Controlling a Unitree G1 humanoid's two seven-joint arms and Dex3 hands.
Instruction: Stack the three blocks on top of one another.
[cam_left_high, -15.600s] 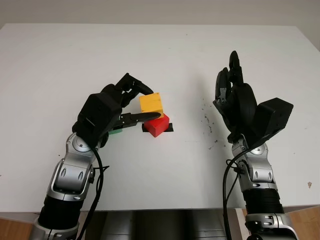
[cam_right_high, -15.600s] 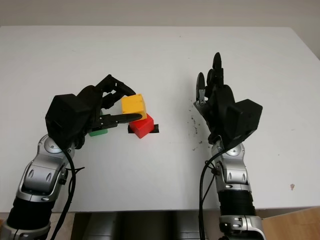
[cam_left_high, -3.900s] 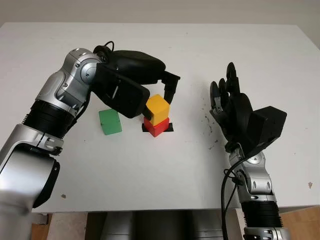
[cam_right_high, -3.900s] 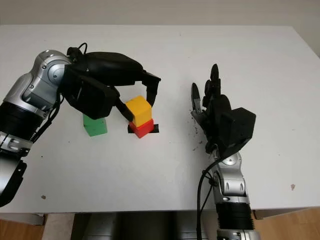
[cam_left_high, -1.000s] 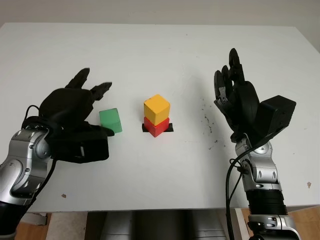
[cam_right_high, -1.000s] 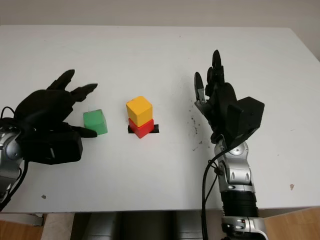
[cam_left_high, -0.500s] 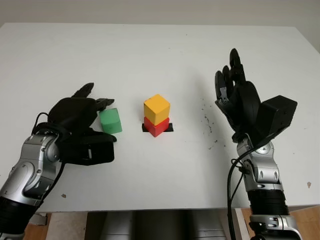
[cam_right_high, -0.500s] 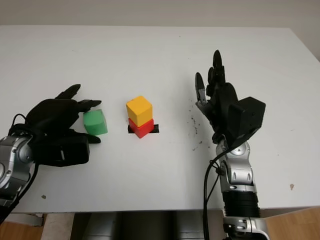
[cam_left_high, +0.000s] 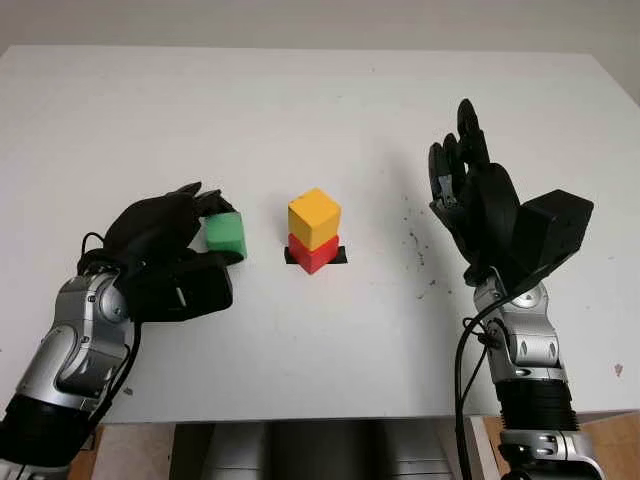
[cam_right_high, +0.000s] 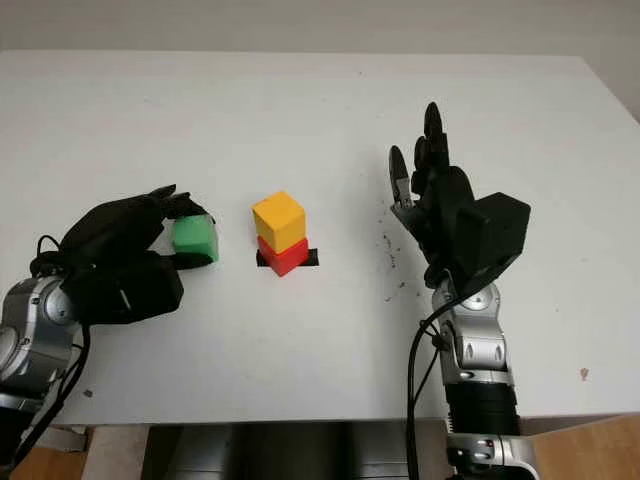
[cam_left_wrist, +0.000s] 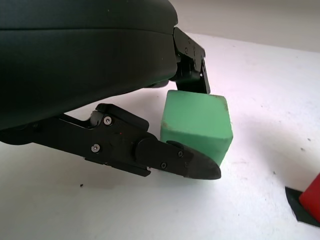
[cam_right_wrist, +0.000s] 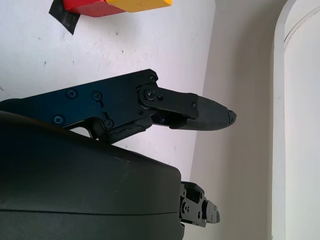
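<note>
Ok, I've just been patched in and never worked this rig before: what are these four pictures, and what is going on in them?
You are looking at a humanoid robot with two arms, each ending in a black three-finger hand. The two wide pictures come from a stereo camera on its head, looking down at the white table; they show the same scene from places slightly apart. The two close-ups come from cameras at each wrist.

On the table, a yellow block sits on a red block, which stands on a patch of black tape. The left hand is closing around the green block beside that stack; the left wrist view shows its fingers against the block's sides, with the block on the table. The right hand is open, raised over the table's right side, holding nothing.

The green block is not yet on the stack.
</note>
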